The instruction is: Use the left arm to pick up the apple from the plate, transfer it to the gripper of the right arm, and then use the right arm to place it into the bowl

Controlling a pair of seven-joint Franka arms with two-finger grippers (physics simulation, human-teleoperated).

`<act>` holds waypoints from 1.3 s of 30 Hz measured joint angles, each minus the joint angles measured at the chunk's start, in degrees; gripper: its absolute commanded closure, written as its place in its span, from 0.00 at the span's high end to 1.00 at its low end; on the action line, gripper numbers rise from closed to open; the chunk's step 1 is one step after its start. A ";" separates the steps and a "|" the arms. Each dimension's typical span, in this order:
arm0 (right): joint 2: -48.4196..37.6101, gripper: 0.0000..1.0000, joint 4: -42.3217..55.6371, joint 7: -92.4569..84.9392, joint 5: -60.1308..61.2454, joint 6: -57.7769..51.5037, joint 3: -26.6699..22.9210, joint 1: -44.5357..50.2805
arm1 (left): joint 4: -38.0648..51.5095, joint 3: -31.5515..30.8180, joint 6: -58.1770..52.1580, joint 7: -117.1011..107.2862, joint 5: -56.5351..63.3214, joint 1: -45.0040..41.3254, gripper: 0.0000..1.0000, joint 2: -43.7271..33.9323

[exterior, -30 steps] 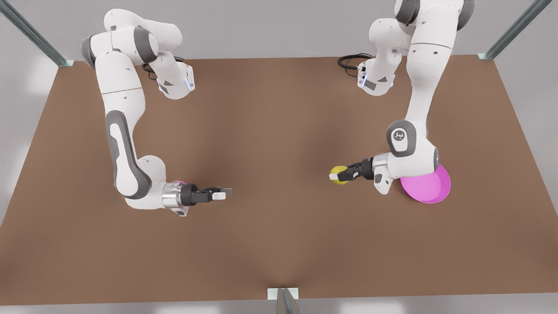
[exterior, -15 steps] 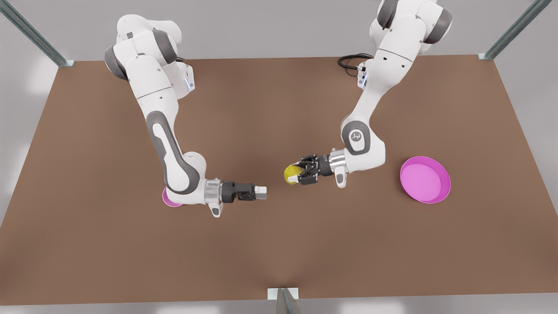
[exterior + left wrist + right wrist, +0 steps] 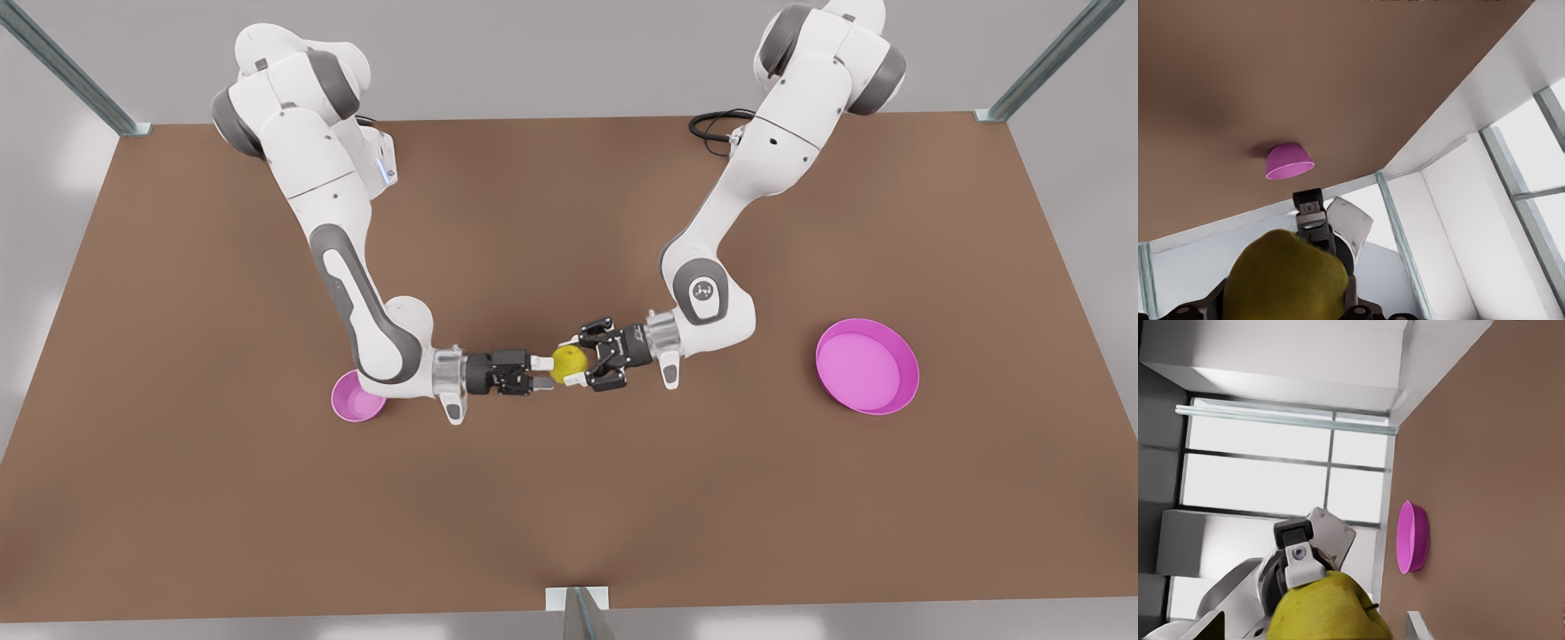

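Midway through the handover, in the air over the middle of the table (image 3: pixel 569 524), well apart from both dishes. Clamped in the left gripper (image 3: pixel 573 362), on the front view's right: the apple (image 3: pixel 565 363), pinched between both fingers, with the black claw closed firmly around it. Reaching in from the front view's left, nose to nose with it: the right gripper (image 3: pixel 540 363), fingertips at the apple's near side. Judging by the right wrist view, spread wide to either side of the fruit and not yet closed, so nothing in its grasp. Behind it, on the table beside the right arm's wrist: the bowl (image 3: pixel 357 398). Far off on the front view's right: the plate (image 3: pixel 867 369), bare, so pick-up done. Step in hand: transfer, with the placing not yet begun. Next, by this reading: close the right fingers squarely on the apple, crosswise to the left pair to avoid a clash of tips; only then open the left gripper and back it straight away. Worth watching for a slip on such a round, smooth fruit if released before the second grip is firm. After that, swing back over the bowl and lower before letting go.
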 measured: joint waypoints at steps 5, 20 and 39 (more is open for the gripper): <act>0.02 1.00 -0.11 -2.90 0.31 0.51 0.07 0.22 | 0.32 -0.22 0.40 -1.76 -0.31 -0.08 0.63 0.12; 0.37 1.00 0.98 -8.35 2.67 2.60 0.07 2.35 | 0.99 -0.40 1.22 -4.92 -0.42 -0.33 0.63 0.79; 0.68 0.58 1.20 -11.31 3.12 3.38 -0.03 2.45 | 1.83 -1.78 3.14 -6.62 -0.35 -0.27 0.63 1.36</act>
